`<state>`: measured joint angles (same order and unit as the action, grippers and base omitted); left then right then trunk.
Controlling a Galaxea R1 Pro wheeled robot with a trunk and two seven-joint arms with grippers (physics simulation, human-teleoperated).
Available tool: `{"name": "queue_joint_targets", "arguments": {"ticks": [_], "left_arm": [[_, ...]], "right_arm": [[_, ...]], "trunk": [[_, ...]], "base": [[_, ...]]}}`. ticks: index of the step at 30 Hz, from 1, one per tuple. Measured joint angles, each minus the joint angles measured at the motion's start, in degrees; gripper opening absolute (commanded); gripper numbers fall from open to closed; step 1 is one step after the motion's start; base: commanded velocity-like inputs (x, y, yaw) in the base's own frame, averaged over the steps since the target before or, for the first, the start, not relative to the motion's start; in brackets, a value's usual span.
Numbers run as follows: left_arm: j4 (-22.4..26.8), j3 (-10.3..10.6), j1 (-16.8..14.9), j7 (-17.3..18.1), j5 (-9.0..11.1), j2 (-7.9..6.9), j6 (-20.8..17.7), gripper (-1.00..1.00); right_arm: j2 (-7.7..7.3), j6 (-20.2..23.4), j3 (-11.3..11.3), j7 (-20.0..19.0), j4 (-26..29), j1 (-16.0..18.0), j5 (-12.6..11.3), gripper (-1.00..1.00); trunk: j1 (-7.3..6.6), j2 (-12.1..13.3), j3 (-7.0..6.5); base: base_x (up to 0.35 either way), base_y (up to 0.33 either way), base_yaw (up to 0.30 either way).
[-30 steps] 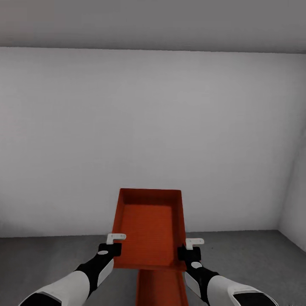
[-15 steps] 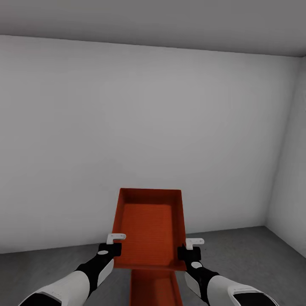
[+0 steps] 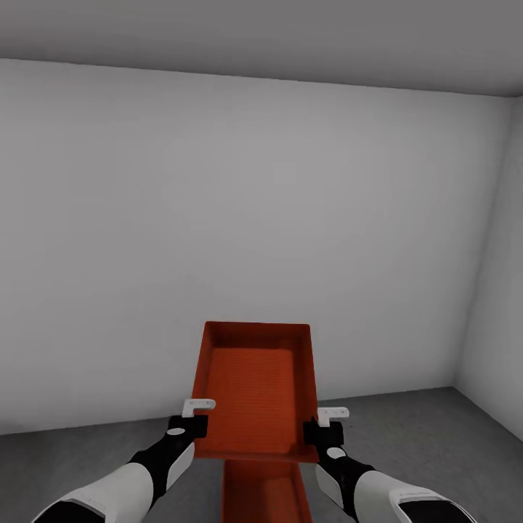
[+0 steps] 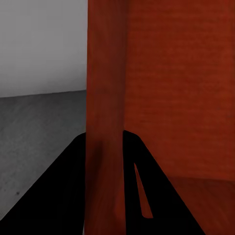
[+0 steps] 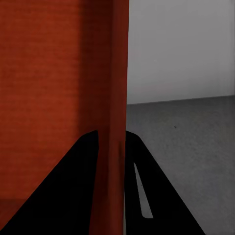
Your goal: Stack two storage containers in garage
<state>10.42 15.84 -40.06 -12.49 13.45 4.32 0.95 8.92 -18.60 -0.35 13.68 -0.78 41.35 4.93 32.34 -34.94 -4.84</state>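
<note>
I hold one red-orange storage container [image 3: 254, 392] tipped up steeply in front of me, open side facing me. My left gripper [image 3: 195, 418] is shut on its left wall and my right gripper [image 3: 323, 425] on its right wall, both near the near end. In the left wrist view the container wall [image 4: 105, 98] runs between the black fingers [image 4: 63, 196]. The right wrist view shows the same, with the wall [image 5: 112, 73] between the fingers [image 5: 73, 196]. The second storage container [image 3: 261, 494] lies below the held one on the garage's dark grey floor [image 3: 421, 428], cut off by the picture's bottom edge.
A bare pale grey wall [image 3: 254, 218] stands close ahead. It meets a side wall [image 3: 501, 290] in a corner at the right. Grey floor shows on both sides of the containers.
One second ago the camera pointed a little further left. It then swung right, bringing the right corner further into view, and has stayed still since. Both grippers keep their hold.
</note>
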Motion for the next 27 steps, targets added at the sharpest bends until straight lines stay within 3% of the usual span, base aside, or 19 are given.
{"name": "queue_joint_targets", "arguments": {"ticks": [27], "left_arm": [[0.00,0.05,0.00,0.02,0.05,-0.03,-0.01,-1.00]], "right_arm": [[0.02,0.04,0.04,0.01,0.01,0.00,-0.03,-1.00]], "trunk": [[-0.01,0.00,0.00]], "base": [[0.301,0.000,0.000]]}}
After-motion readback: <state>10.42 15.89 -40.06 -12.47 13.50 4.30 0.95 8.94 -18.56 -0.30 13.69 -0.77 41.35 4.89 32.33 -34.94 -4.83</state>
